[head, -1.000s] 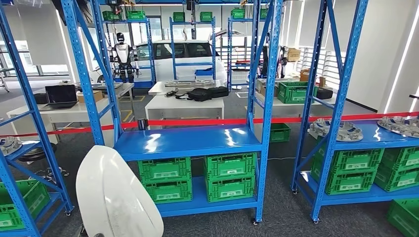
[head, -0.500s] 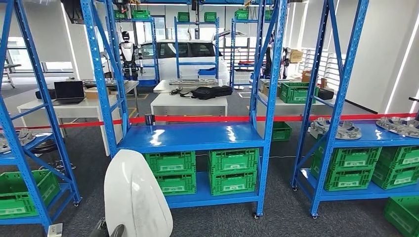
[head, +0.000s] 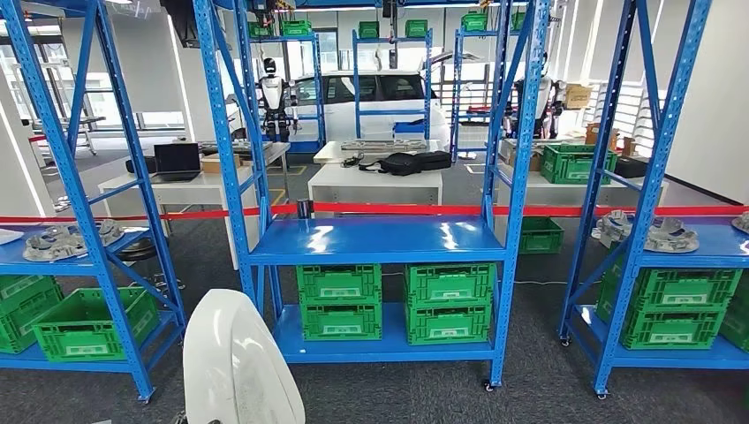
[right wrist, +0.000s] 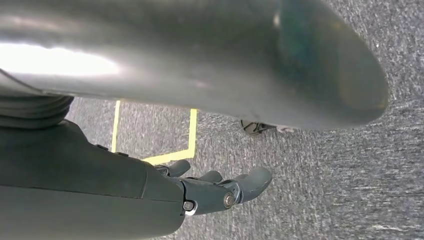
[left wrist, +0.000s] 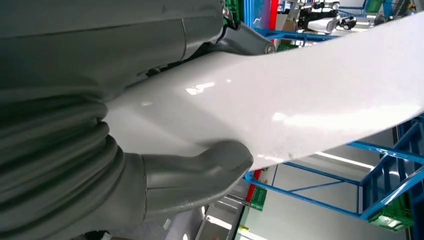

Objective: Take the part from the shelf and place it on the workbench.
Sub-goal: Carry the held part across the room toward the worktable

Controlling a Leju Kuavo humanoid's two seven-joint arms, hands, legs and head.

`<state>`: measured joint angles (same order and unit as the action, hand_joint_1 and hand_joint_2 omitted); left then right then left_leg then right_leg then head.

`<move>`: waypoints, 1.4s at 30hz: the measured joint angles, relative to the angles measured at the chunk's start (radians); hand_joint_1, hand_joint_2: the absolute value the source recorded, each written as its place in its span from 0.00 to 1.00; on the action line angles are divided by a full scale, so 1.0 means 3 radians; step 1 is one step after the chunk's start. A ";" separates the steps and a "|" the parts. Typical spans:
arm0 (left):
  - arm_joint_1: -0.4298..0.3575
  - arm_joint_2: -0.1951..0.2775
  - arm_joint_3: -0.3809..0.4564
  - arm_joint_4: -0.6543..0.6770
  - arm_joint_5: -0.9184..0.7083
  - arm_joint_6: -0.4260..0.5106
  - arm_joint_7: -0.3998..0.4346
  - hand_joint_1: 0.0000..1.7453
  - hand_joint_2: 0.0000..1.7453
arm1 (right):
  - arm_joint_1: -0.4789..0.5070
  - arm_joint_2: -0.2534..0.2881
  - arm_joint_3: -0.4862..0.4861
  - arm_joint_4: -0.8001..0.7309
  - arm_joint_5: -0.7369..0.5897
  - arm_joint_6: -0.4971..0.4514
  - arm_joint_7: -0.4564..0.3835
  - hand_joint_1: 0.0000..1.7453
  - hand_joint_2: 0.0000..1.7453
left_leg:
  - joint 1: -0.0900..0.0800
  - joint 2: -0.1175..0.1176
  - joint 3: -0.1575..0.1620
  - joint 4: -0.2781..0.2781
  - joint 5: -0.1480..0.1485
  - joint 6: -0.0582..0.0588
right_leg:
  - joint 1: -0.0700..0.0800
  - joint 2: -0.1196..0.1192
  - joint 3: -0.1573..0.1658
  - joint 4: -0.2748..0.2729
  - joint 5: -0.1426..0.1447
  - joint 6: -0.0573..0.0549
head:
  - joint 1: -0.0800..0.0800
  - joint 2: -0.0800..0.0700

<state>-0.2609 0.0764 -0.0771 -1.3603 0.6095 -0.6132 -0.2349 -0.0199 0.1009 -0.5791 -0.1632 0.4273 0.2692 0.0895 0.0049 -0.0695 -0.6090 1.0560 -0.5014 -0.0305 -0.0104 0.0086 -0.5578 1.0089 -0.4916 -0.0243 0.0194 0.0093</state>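
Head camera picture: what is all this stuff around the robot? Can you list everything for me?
White part: one, glossy white, low in front, held by the left hand.
Shelf racks: three near ones, blue; more stand further back.
Crates: many, green, on the racks' lower levels.
Metal parts: several, grey, on the side racks' shelves.
Barrier tape: one, red, stretched behind the racks.
Tables: several, white, beyond the tape.
Laptop: one, dark, on a table.
Bag: one, black, on a table.
Car: one, white, far back.
Other robots: two, standing far back.
Left hand: grey, grips the white part.
Right hand: dark, hanging over grey carpet, holding nothing.
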 joint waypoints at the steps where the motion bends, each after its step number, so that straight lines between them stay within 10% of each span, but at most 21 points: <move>1: 0.0004 0.0006 0.0005 -0.0004 0.0000 0.0001 -0.0002 1.00 1.00 | 0.0001 -0.0002 0.0000 0.0000 -0.0001 0.0000 0.0001 0.00 0.00 | 0.0002 0.0077 -0.0072 0.0164 -0.0104 -0.0014 | 0.0001 -0.0041 -0.0006 -0.0008 0.0009 -0.0018 | -0.0005 0.0000; 5: 0.0037 0.0010 0.0012 -0.0009 -0.0021 0.0019 -0.0011 1.00 1.00 | 0.0014 -0.0008 0.0000 0.0000 -0.0007 -0.0001 -0.0001 0.00 0.00 | 0.0017 0.0207 -0.0323 0.0800 -0.0381 -0.0062 | 0.0015 -0.0209 -0.0041 -0.0001 0.0022 -0.0035 | -0.0012 0.0000; 10: 0.0053 0.0017 0.0027 -0.0055 -0.0053 0.0037 -0.0029 1.00 1.00 | 0.0007 -0.0008 0.0000 0.0000 -0.0025 -0.0002 -0.0015 0.00 0.00 | -0.0002 0.0430 0.0193 -0.0090 -0.0032 -0.0004 | 0.0035 -0.0388 -0.0051 0.0041 0.0015 0.0008 | -0.0011 0.0000; 13: 0.0087 0.0025 0.0059 -0.0104 -0.0067 0.0043 -0.0039 1.00 1.00 | 0.0004 -0.0008 0.0000 0.0000 -0.0028 0.0000 0.0008 0.00 0.00 | -0.0011 0.0358 0.0181 -0.0138 0.0001 0.0071 | 0.0039 -0.0466 -0.0048 0.0046 0.0017 0.0064 | -0.0008 0.0001; 17: 0.0122 0.0030 0.0111 -0.0159 -0.0068 0.0061 -0.0051 1.00 1.00 | 0.0010 -0.0003 0.0000 0.0001 -0.0032 0.0010 -0.0001 0.00 0.00 | 0.0011 0.0223 0.0156 -0.0159 0.0064 0.0145 | 0.0005 -0.0141 -0.0227 0.0499 -0.0291 0.0136 | 0.0000 0.0000; 20: 0.0157 0.0030 0.0143 -0.0165 -0.0069 0.0069 -0.0052 1.00 1.00 | 0.0024 -0.0002 0.0000 0.0001 -0.0033 0.0004 0.0016 0.00 0.00 | 0.0007 0.0094 0.0117 -0.0144 0.0086 0.0153 | 0.0001 -0.0041 -0.0429 0.0971 -0.0454 0.0147 | 0.0006 0.0000; 24: 0.0174 0.0030 0.0180 -0.0189 -0.0072 0.0069 -0.0051 1.00 1.00 | 0.0019 -0.0002 0.0000 0.0000 -0.0041 -0.0001 0.0100 0.00 0.00 | 0.0010 -0.0088 0.0077 -0.0100 0.0097 0.0121 | -0.0013 0.0144 -0.0088 0.0281 -0.0100 0.0110 | 0.0008 0.0000; 26: 0.0171 0.0030 0.0195 -0.0194 -0.0077 0.0069 -0.0060 1.00 1.00 | 0.0014 -0.0001 -0.0001 0.0000 -0.0052 -0.0006 0.0099 0.00 0.00 | 0.0020 -0.0166 0.0041 -0.0092 0.0113 0.0074 | -0.0014 0.0261 0.0000 0.0078 -0.0070 0.0094 | 0.0008 0.0000; 28: 0.0172 0.0036 0.0225 -0.0189 -0.0077 0.0066 -0.0075 1.00 1.00 | 0.0010 -0.0001 -0.0001 0.0000 -0.0055 -0.0010 0.0091 0.00 0.00 | 0.0036 -0.0253 0.0009 -0.0111 0.0143 0.0014 | -0.0008 0.0200 0.0002 0.0054 -0.0058 0.0069 | 0.0009 0.0000; 31: 0.0164 0.0057 0.0268 -0.0176 -0.0068 0.0052 -0.0092 1.00 1.00 | 0.0006 -0.0001 -0.0002 0.0000 -0.0039 -0.0003 0.0075 0.00 0.00 | 0.0025 -0.0069 -0.0102 0.0059 0.0038 -0.0027 | -0.0018 0.0054 0.0021 -0.0013 -0.0012 0.0000 | -0.0003 0.0000; 35: 0.0150 0.0069 0.0284 -0.0137 -0.0077 0.0033 -0.0107 1.00 1.00 | 0.0012 -0.0003 -0.0003 0.0000 -0.0032 0.0006 -0.0012 0.00 0.00 | 0.0035 0.0199 -0.0404 0.0762 -0.0282 -0.0060 | 0.0007 -0.0150 0.0009 -0.0013 -0.0008 -0.0025 | -0.0012 0.0000; 40: 0.0156 0.0073 0.0304 -0.0127 -0.0136 0.0008 -0.0157 1.00 1.00 | 0.0005 0.0002 -0.0003 0.0000 -0.0018 0.0031 0.0004 0.00 0.00 | 0.0034 0.0429 0.0081 -0.0023 0.0042 -0.0039 | 0.0024 -0.0355 0.0008 0.0026 -0.0036 0.0023 | -0.0012 0.0001; 42: 0.0167 0.0079 0.0313 -0.0140 -0.0165 0.0008 -0.0190 1.00 1.00 | 0.0003 0.0003 -0.0003 0.0000 -0.0018 0.0030 -0.0012 0.00 0.00 | 0.0016 0.0447 0.0114 -0.0106 0.0052 0.0012 | 0.0037 -0.0412 0.0013 0.0036 -0.0042 0.0060 | -0.0008 0.0001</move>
<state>-0.2108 0.1001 0.0167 -1.4023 0.5599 -0.6107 -0.2920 -0.0189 0.1019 -0.5798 -0.1633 0.4219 0.2783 0.0857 0.0097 0.0646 -0.5749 1.0241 -0.4857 -0.0268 0.0007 -0.1149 -0.5538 1.0196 -0.5043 -0.0063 0.0170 0.0095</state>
